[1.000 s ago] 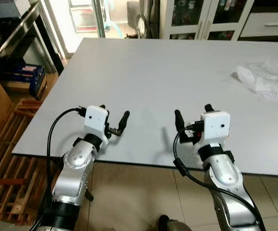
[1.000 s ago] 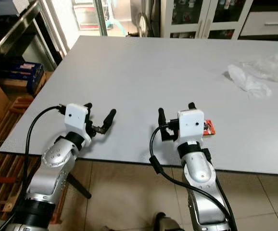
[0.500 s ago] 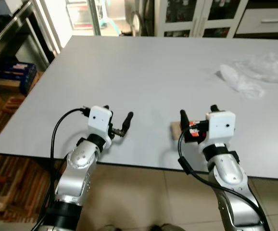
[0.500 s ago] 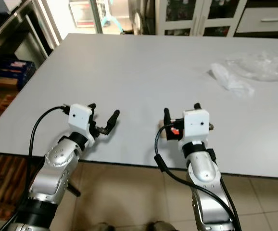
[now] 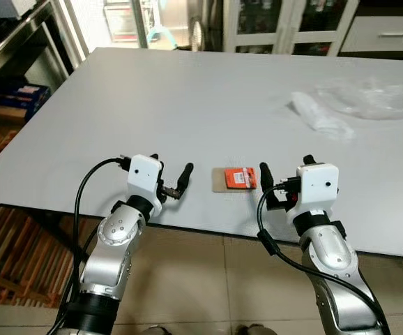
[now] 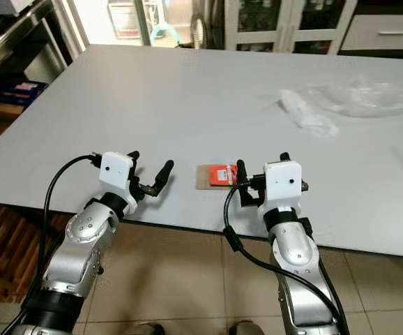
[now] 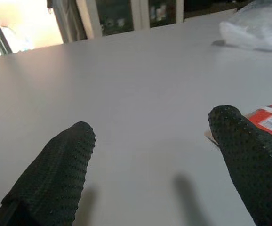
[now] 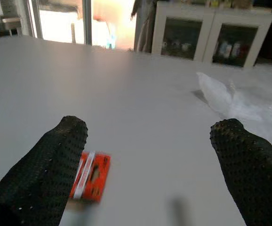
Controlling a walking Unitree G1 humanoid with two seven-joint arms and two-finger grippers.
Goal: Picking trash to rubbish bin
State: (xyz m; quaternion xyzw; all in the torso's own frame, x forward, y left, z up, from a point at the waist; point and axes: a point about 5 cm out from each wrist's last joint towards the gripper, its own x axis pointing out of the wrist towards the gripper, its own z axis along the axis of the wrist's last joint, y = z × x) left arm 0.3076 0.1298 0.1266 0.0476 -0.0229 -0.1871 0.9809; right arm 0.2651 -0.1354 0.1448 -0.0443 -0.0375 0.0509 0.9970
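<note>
Wide pale grey bench, matte and flat. Near its front edge, a small flat orange-red packet on a tan card backing, lying flat between the two arms, closer to the right one. Left pincer held just over the front edge, black fingers spread apart, gripping nothing, the packet a little off to its right. Right pincer likewise low above the front edge, fingers apart and empty, its left finger just beside the packet; touching or not, cannot tell. Far back on the right, a crumpled white plastic wrapper beside a rumpled clear plastic bag, well apart from both pincers. Beyond the bench, white glass-fronted cabinets holding dim, unreadable items.
</note>
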